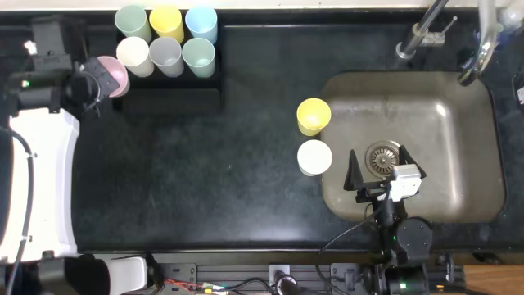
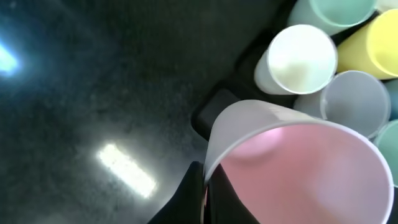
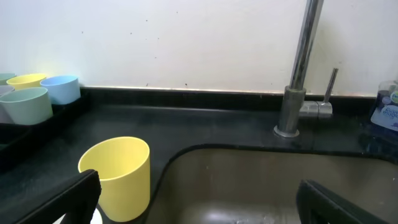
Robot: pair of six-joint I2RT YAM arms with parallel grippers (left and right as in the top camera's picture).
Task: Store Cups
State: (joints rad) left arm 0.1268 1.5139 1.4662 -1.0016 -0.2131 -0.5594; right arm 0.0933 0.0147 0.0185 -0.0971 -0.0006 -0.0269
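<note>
My left gripper (image 1: 97,82) is shut on the rim of a pink cup (image 1: 115,75), held at the left end of the black rack (image 1: 176,97). In the left wrist view the pink cup (image 2: 298,168) hangs next to the rack's white cup (image 2: 301,59) and grey cup (image 2: 357,99). The rack holds several upright cups, among them green (image 1: 133,20), yellow (image 1: 166,20) and blue (image 1: 201,20). A loose yellow cup (image 1: 313,115) and a white cup (image 1: 313,156) stand on the counter beside the sink's left rim. My right gripper (image 1: 372,176) stands open over the sink, with the yellow cup (image 3: 118,174) just off one finger (image 3: 68,199).
The steel sink (image 1: 458,123) takes up the right side, with a drain (image 1: 383,156) and a faucet (image 3: 298,74) behind it. The dark counter (image 1: 229,180) stretches between the rack and the sink. A blue bottle (image 3: 387,106) stands at the far right by the wall.
</note>
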